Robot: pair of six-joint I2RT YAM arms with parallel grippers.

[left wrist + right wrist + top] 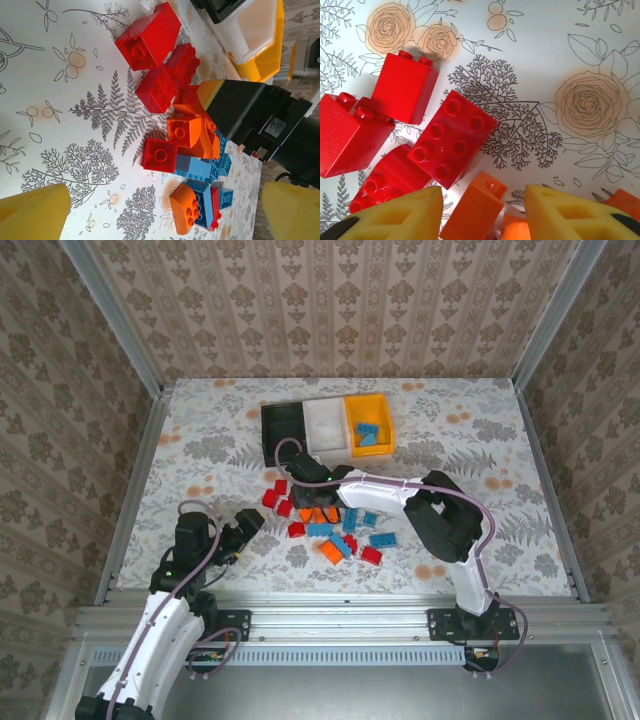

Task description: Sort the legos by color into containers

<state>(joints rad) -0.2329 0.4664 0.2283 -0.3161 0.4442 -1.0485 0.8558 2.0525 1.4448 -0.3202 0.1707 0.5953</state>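
Here, the right end effector [483, 212] is being held partly spread around a small orange plastic brick [470, 210], the left end effector [243, 525] spread wide.

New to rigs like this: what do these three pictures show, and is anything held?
These are two white robot arms, left and right, each ending in a two-finger gripper, at a flower-patterned table. One picture looks down from above and behind; the others come from wrist cameras. Small red, orange and blue plastic bricks lie heaped mid-table. Beyond stand a black plastic bin, a white bin and an orange-yellow bin holding blue bricks. The left gripper is open and empty. The right gripper straddles an orange brick; whether it grips yet is unclear.
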